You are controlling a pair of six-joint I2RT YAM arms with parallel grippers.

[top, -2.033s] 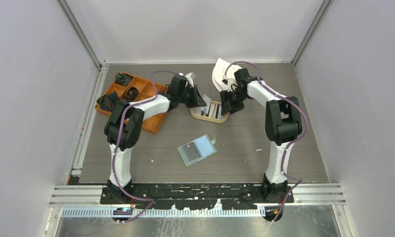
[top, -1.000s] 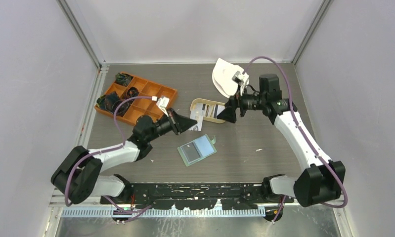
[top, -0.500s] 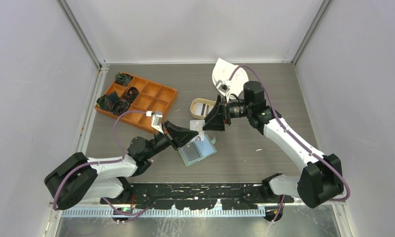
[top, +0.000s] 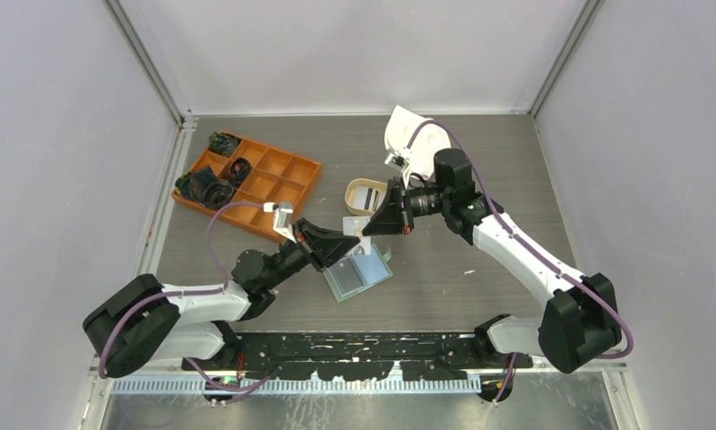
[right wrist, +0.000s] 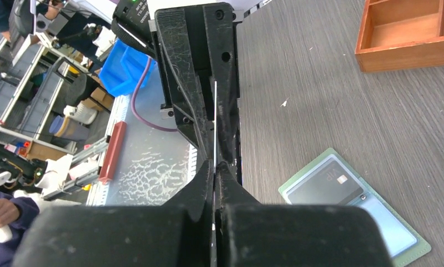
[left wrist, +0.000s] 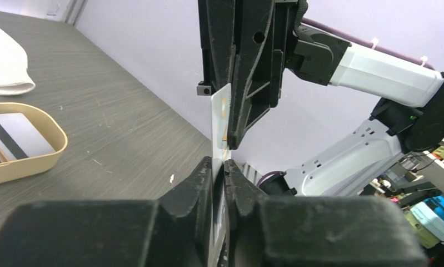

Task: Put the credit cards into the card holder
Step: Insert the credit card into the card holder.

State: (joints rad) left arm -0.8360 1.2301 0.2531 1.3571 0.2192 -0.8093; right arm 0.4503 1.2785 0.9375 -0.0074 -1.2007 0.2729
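A white credit card (top: 362, 227) hangs at frame centre, pinched from both sides by the left end effector (left wrist: 219, 164) and right end effector (right wrist: 215, 167), high above the open card holder (top: 358, 271) on a grey table (top: 479, 269) between pale lilac walls (top: 67, 179). Card's print unreadable.

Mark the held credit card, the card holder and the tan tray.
credit card (left wrist: 218, 125): left wrist view, pale upper face.
card holder (top: 370, 267): top view, pale blue inner pocket.
tan tray (left wrist: 28, 166): left wrist view, near wall.
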